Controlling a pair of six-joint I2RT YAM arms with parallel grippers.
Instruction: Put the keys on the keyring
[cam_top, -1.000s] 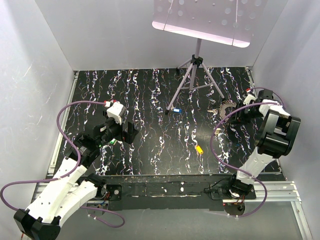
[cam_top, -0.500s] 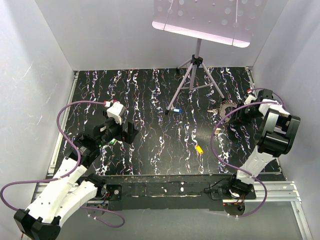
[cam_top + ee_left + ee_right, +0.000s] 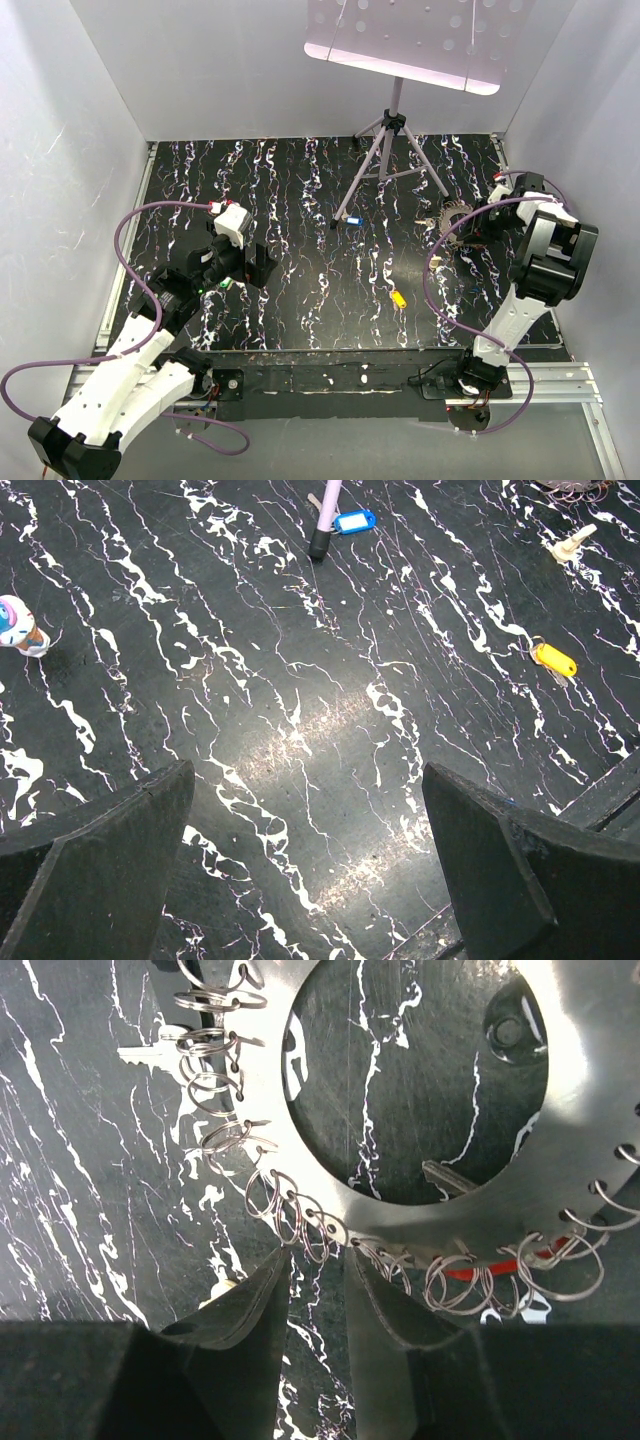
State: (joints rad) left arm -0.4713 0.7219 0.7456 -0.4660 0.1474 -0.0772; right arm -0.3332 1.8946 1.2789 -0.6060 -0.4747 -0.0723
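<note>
The keyring point(image 3: 560, 1110) is a flat grey metal disc with a wide centre hole and small wire rings along its rim. It lies at the back right of the table point(image 3: 453, 215). My right gripper point(image 3: 318, 1255) sits at its near rim, jaws a narrow gap apart, with wire rings just at the tips and bare table showing between the fingers. A red key point(image 3: 470, 1271) lies under the rim and a silver key point(image 3: 150, 1053) beside it. The blue key point(image 3: 352, 220) and yellow key point(image 3: 398, 298) lie mid-table. My left gripper point(image 3: 315, 870) hangs wide open over bare table.
A grey tripod point(image 3: 390, 150) holding a perforated tray point(image 3: 400, 40) stands at the back centre, one foot point(image 3: 321, 546) next to the blue key point(image 3: 355, 521). The yellow key point(image 3: 553, 659) and a beige key point(image 3: 573, 543) show in the left wrist view. White walls enclose three sides.
My right gripper has edged toward the back of the table at the keyring, and its jaws have narrowed a little. The left arm has not moved.
</note>
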